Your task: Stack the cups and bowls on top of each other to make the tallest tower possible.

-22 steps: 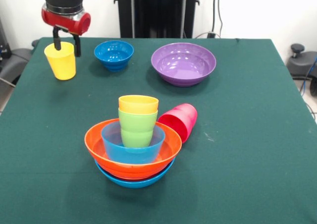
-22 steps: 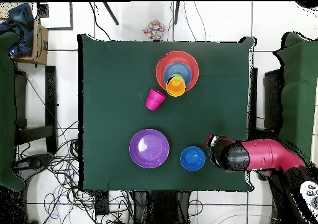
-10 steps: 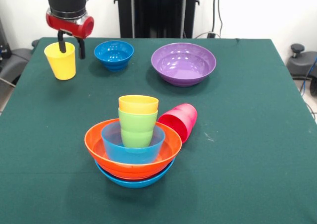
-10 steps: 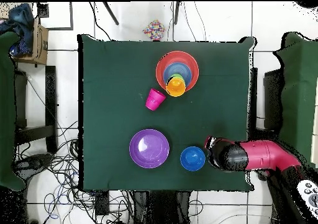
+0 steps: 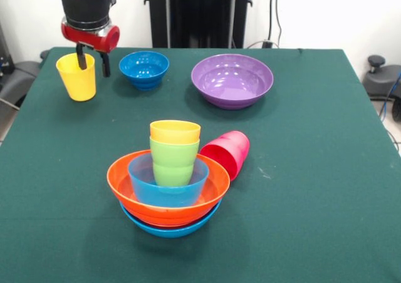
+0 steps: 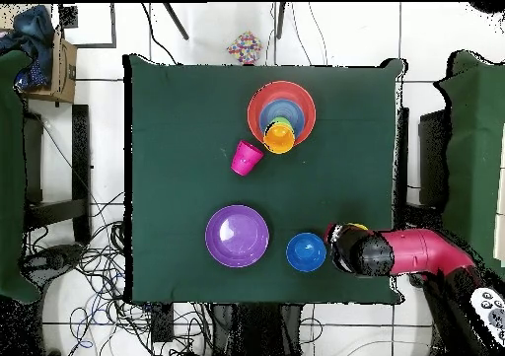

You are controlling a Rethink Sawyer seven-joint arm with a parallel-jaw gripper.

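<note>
In the front view, the far-left thing on the green bench (image 5: pixel 326 189) is the yellow cup (image 5: pixel 76 77), upright near the back corner. The claw (image 5: pixel 92 61) hangs at this cup's rim: one dark finger (image 5: pixel 81 59) dips inside the mouth, the other sits just outside the wall toward the neighbouring bowl, so the jaws stand apart and straddle the rim without visibly pinching it. Just right of it sits the dark-blue bowl (image 5: pixel 144 69), upright and alone. Lower and nearer the camera stands the tower (image 5: pixel 169 183): a wide light-blue bowl at the bottom, an orange bowl nested in it, a smaller light-blue bowl inside that, then a light green cup with an orange cup on top. Touching or just beside the tower's right edge lies the pink cup (image 5: pixel 227 153), tipped on its side with its mouth toward the stack. Farther back and right rests the large purple bowl (image 5: pixel 232 79), upright and well apart from the tower.
</note>
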